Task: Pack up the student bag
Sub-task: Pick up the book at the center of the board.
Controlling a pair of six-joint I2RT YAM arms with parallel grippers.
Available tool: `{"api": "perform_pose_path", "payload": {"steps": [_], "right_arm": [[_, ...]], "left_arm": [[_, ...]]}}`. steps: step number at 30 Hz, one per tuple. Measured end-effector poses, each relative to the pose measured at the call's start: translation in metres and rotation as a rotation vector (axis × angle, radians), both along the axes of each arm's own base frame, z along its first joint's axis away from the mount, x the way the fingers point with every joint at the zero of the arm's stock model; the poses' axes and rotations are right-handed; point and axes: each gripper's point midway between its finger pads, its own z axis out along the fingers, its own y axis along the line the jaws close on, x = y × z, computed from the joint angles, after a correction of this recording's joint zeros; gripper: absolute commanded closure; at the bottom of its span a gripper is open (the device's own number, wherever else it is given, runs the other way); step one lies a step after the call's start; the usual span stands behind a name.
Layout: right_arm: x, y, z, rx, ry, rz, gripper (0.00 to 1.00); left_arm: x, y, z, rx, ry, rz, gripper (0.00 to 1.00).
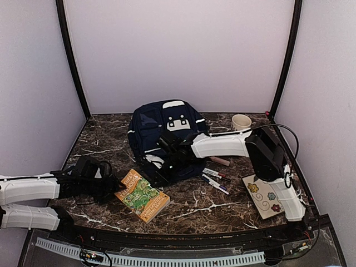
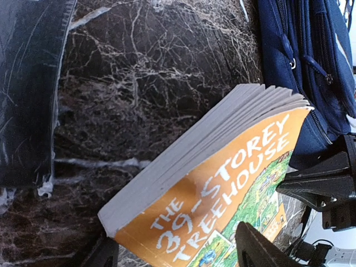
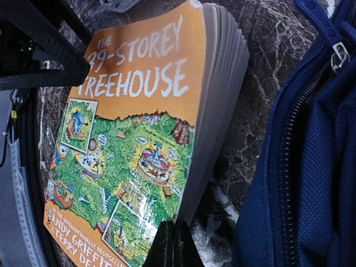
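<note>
From above, the student bag (image 1: pixel 167 125), a big dark blue cloth backpack, lies at the back middle of the dark marble table (image 1: pixel 211 208). The right gripper (image 1: pixel 160 173) is at the bag's front edge. The left gripper (image 1: pixel 113 188) is just beside an orange and green paperback book (image 1: pixel 142 196).

In the left wrist view, the left jaws stand wide apart, and the book shows between them.

In the right wrist view, the right jaws are pressed together between the book and the bag. Nothing shows between them.
</note>
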Motion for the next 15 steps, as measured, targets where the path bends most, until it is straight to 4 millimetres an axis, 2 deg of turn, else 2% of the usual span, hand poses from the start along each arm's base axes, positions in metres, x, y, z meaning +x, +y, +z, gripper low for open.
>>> {"api": "perform_pose_path", "payload": {"steps": [9,15], "right_arm": [[0.003,-0.004,-0.005,0.07,0.127,-0.023,1.0],[0.002,-0.003,-0.008,0.088,0.192,-0.016,1.0]], "left_arm": [[0.009,-0.007,-0.001,-0.015,-0.019,0.033,0.24],[0.018,-0.02,0.003,-0.008,-0.068,0.01,0.24]]}}
